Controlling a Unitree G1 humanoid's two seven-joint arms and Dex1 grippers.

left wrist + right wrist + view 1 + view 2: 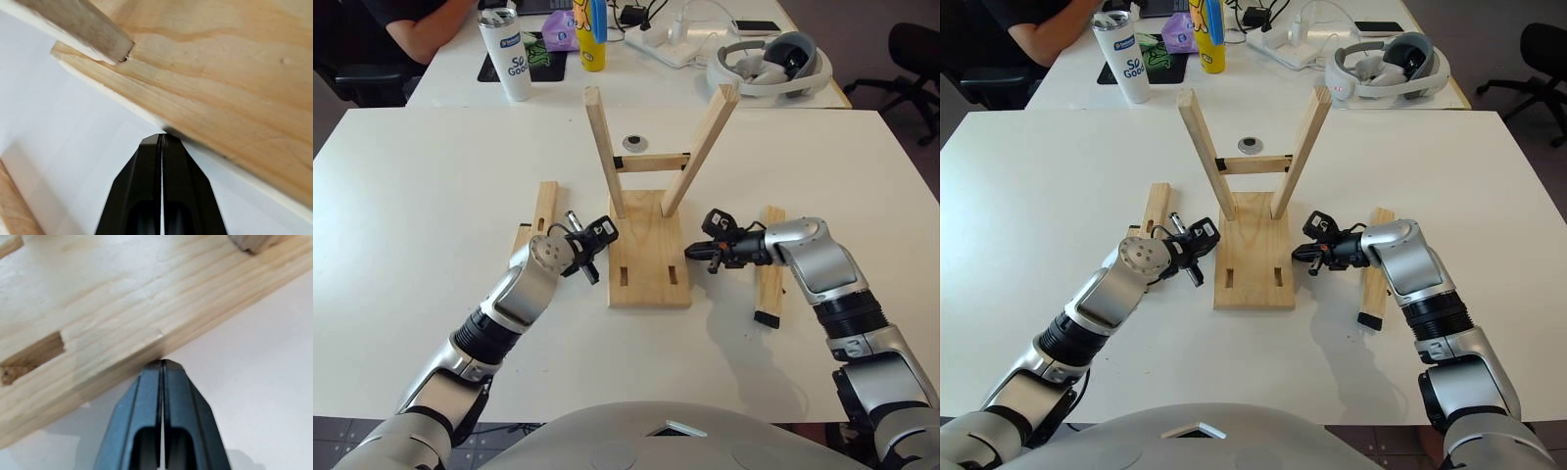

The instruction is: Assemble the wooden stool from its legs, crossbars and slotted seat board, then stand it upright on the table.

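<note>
Two legs, the left leg (604,147) and the right leg (703,147), already stand in the far end of the slotted seat board (648,257). They splay outward as they rise and are tied by one crossbar (654,163) between them. The board lies flat, about mid white table (431,245), between the two arms. Two slots at its near end are empty: near-left slot (622,276), near-right slot (673,275).

Left gripper (161,138) has its fingers pressed together with nothing between them. The tip is right against the board's left edge, and the wrist view shows contact or very nearly so. Right gripper (688,252) is the same: fingers clenched on nothing, tip butted against the board's right edge, near the near-right slot.

Loose parts are still on the table. One wooden stick (544,206) lies left of the board, just behind the left gripper and roughly parallel to the board's long side. A second short bit seems to lie beside it, partly hidden by the wrist, and I can't tell what it is. Another wooden stick with a dark end (771,274) lies right of the board, partly under the right forearm.

A round grommet (634,143) sits in the tabletop behind the crossbar. On the far desk are a white tumbler (507,59), a yellow bottle (593,39) and a grey headset (773,64).
</note>
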